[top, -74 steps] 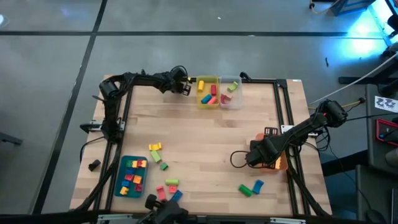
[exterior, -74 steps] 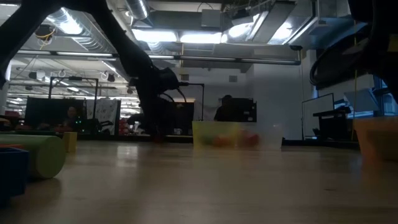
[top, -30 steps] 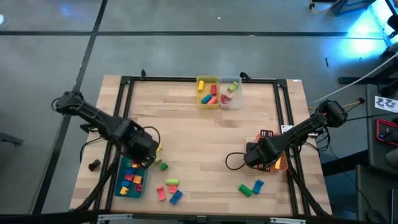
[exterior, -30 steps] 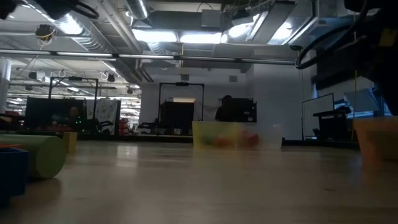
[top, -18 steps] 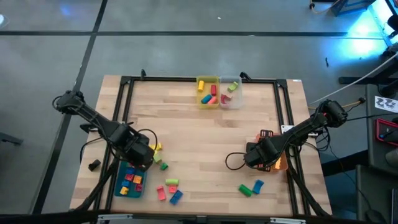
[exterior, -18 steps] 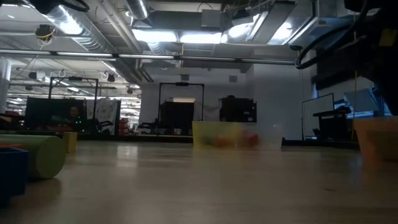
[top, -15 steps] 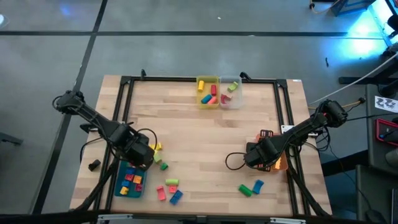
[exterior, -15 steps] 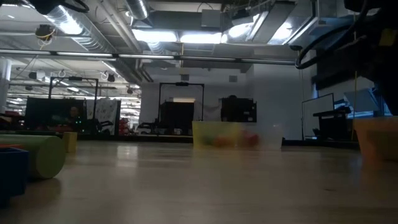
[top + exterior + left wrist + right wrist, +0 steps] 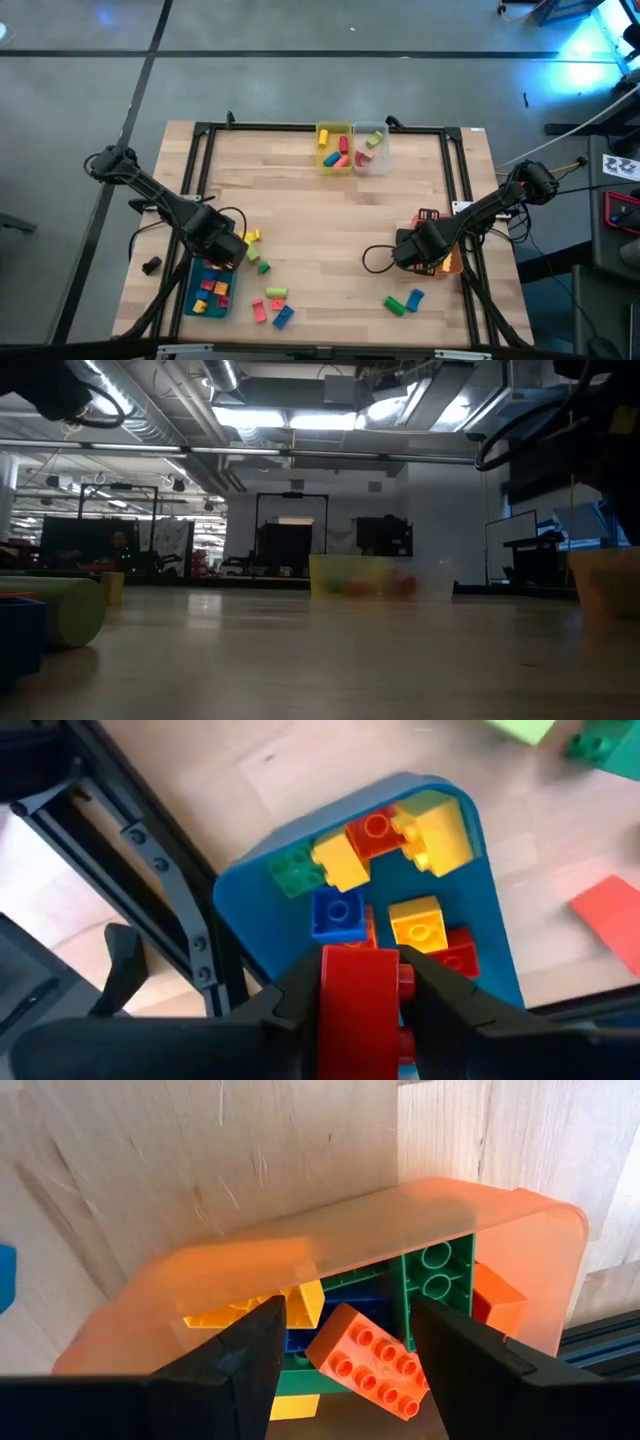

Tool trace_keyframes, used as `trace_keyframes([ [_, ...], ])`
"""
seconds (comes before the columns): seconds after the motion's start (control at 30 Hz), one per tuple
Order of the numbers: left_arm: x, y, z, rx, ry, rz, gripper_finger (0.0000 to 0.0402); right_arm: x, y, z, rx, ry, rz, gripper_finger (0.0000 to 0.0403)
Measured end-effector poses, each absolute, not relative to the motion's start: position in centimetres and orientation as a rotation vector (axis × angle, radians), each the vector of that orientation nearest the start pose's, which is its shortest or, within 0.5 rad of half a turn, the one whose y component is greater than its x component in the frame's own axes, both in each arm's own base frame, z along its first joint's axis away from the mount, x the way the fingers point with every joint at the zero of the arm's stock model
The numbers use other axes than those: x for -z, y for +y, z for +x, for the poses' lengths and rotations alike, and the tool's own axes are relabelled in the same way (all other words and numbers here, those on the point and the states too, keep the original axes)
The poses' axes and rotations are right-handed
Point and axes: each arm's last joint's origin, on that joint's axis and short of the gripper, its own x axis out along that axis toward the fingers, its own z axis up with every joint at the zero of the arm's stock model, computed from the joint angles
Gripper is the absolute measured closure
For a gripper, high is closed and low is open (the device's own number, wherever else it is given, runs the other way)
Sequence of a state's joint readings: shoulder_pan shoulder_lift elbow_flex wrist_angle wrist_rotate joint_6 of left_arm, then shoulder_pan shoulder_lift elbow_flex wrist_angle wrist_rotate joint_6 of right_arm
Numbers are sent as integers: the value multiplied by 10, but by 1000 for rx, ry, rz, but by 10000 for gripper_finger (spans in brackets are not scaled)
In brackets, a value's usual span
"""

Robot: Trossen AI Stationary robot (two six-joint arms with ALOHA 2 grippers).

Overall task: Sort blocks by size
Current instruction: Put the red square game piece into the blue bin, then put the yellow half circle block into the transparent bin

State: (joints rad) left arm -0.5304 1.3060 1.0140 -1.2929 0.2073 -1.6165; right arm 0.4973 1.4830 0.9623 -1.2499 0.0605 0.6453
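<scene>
Landmark: the teal bin (image 9: 209, 287) at the near left corner of the wooden surface (image 9: 330, 220); everything below is placed from it.

Left gripper (image 9: 228, 250): hovers just over the far rim of the teal bin; its fingers (image 9: 448, 1005) are closed partway on a red brick (image 9: 360, 1000), clamped by its two sides.

Key relation: in the left wrist view the red brick's long axis runs forward along the fingers, and the bin's open tray lies straight beyond it; I'd judge a release here would drop it among the bricks already inside.

Teal bin contents: about seven small bricks showing; three yellow, two red, one blue, one green; some are hidden behind the held brick.

Loose blocks: beside the teal bin, toward the surface's middle, a yellow one (image 9: 251, 236), a green one (image 9: 262, 267), two yellow-green ones, a pink one, a small red one and a blue one (image 9: 283, 316); well apart to the right, a green (image 9: 395, 305) and a blue (image 9: 414, 298).

Right gripper (image 9: 408, 252): far across the surface from the teal bin, over the orange bin (image 9: 330, 1245); its fingers (image 9: 225, 1355) stand partly apart with nothing between them; an orange brick (image 9: 370, 1358) and a green brick (image 9: 432, 1285) lie inside.

Far edge: a yellow bin (image 9: 334, 147) and a clear bin (image 9: 371, 148) touching, four bins in all.

Nearer arm: the left, for the seven loose blocks by the teal bin.
</scene>
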Motion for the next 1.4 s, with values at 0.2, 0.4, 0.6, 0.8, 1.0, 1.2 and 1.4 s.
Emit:
trace_keyframes([
  [0.2, -244, -106, 170, -730, 1617, -867, 300, -202, 103, 194, 240, 1700, -14, 187],
  [0.4, -233, -105, 168, -707, 1630, -838, 284, -202, 103, 194, 240, 1700, -14, 187],
  [0.6, -222, -104, 164, -750, 1659, -872, 229, -202, 103, 194, 240, 1700, -14, 187],
  [0.8, -218, -103, 173, -753, 1587, -970, 215, -202, 103, 194, 228, 1702, -24, 187],
  [1.0, -219, -95, 193, -696, 1418, -1047, 222, -202, 103, 194, 212, 1703, -38, 187],
  [1.2, -219, -76, 202, -763, 1349, -1114, 223, -202, 104, 194, 211, 1701, -37, 187],
  [1.4, -219, -57, 208, -881, 1223, -1107, 224, -202, 104, 195, 208, 1695, -33, 187],
])
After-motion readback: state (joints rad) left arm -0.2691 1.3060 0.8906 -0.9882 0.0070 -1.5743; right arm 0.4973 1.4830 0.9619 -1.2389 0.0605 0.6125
